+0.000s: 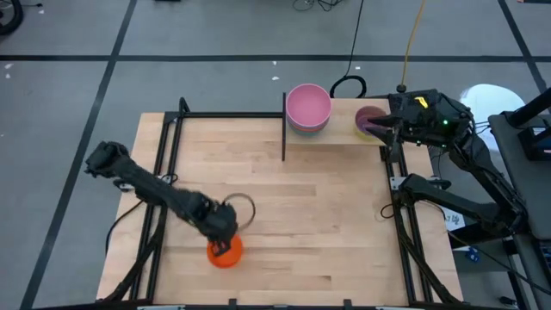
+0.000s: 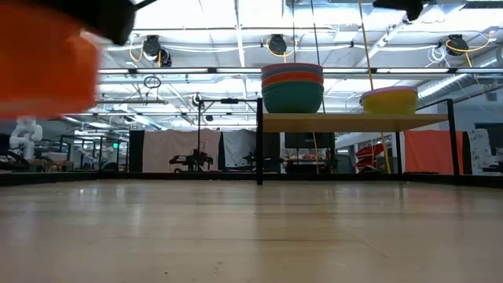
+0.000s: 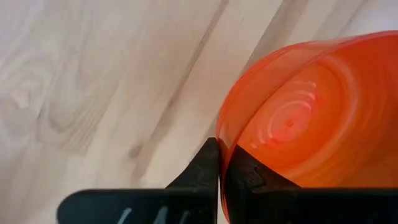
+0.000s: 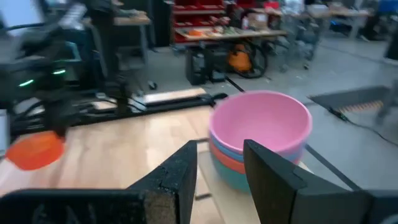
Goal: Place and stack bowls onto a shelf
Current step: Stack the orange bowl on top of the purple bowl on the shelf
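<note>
Left claw pinching orange bowl rim — far side cropped, right claw parted.

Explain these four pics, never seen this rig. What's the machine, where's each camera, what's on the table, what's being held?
It is a robot with two dark arms at a wooden table, each ending in a two-finger end effector. One picture looks straight down, one looks level across the tabletop, and the other two come from cameras on the arms' wrists.

The left end effector is near the table's front edge, fingers shut on the rim of an orange bowl. The right end effector is open and empty, by the shelf at the back of the table.

On the shelf stands a stack of bowls, pink on top, and beside it a yellow bowl with a purple one inside.
</note>
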